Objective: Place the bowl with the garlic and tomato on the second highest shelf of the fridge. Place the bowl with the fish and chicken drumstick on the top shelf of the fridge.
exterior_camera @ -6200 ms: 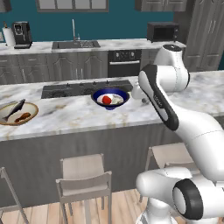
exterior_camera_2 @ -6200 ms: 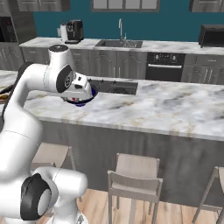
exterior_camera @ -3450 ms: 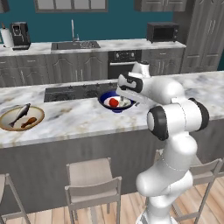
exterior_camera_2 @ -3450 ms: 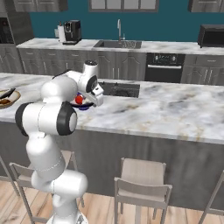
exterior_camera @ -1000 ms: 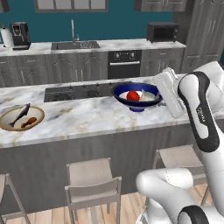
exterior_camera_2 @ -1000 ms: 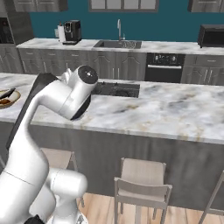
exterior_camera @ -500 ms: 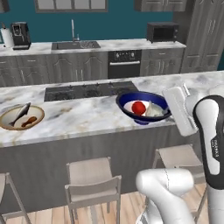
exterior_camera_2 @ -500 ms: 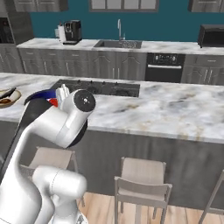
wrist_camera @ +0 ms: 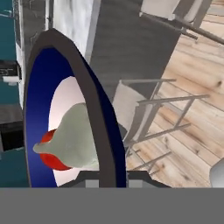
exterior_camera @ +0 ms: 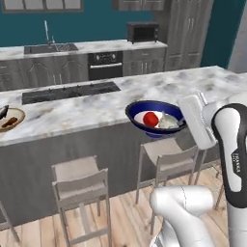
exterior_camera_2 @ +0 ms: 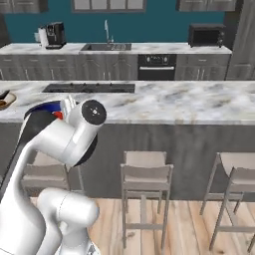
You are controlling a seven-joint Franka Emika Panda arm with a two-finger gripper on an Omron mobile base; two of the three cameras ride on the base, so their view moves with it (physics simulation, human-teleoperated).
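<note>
The dark blue bowl (exterior_camera: 143, 110) hangs in the air just off the island counter's front edge, over the stools. My gripper (exterior_camera: 182, 126) is shut on its right rim. The red tomato (exterior_camera: 151, 118) and the whitish garlic (exterior_camera: 168, 121) lie inside it. In the hand view the bowl's rim (wrist_camera: 97, 109) stands edge-on between my fingertips, with the garlic (wrist_camera: 76, 135) in front of the tomato (wrist_camera: 53, 158). The shallow tan bowl (exterior_camera: 16, 115) with the dark fish (exterior_camera: 3, 113) and drumstick (exterior_camera: 8, 122) sits at the counter's far left. The fridge and its shelves are out of view.
The marble island counter (exterior_camera: 96, 108) carries a black cooktop (exterior_camera: 72, 91). Grey stools (exterior_camera: 79, 185) stand on the wooden floor in front of it. The back counter holds a sink (exterior_camera_2: 105, 46), a coffee machine (exterior_camera_2: 54, 35) and a microwave (exterior_camera: 143, 31).
The gripper has lifted the blue bowl off the counter and carried it right and toward the base. The whole picture has slid left, so the camera has turned.
</note>
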